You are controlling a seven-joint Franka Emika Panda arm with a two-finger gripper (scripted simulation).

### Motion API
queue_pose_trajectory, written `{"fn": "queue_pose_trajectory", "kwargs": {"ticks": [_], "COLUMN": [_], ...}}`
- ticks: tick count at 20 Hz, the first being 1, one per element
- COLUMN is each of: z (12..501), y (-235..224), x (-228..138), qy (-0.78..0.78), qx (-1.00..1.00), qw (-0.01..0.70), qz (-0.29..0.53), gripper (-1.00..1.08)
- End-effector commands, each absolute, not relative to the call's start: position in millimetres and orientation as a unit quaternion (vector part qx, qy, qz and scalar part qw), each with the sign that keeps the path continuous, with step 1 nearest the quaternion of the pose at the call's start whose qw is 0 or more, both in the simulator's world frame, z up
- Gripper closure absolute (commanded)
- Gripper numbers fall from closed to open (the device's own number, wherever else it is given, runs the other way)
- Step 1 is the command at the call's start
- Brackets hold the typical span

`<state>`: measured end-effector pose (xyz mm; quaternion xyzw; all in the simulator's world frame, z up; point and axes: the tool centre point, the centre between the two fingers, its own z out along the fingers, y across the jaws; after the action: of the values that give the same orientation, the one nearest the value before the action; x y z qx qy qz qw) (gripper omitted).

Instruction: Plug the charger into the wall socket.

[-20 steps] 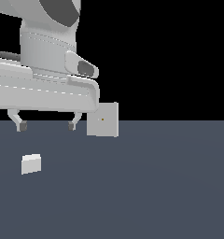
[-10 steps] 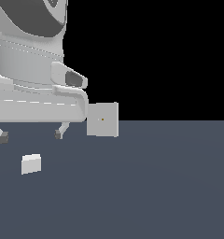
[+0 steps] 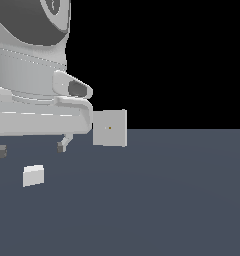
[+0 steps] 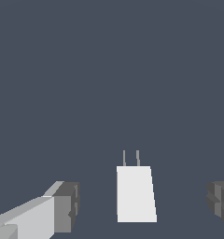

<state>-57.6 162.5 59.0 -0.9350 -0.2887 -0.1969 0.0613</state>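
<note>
Charger (image 3: 33, 175) well before wall socket (image 3: 110, 128)

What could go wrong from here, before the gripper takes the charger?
1. The open gripper hangs above the charger, and in the wrist view the charger lies nearer one finger; that finger may push it aside on closing.
2. Two thin prongs stick out of one end; a skewed grasp could tilt them, so they might miss the socket.
</note>
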Motion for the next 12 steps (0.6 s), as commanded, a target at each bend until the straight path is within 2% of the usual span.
{"fn": "queue_pose_trajectory", "kwargs": {"ticks": [1,12], "z": [53.1,13.6], "y": [162.5,162.5], "x": [-58.1,-58.5], "qy": [-0.289,-0.290], "qx": [-0.935,-0.935], "qw": [0.061,0.060], "qz": [-0.197,-0.197], "gripper": [-0.92,-0.92]}}
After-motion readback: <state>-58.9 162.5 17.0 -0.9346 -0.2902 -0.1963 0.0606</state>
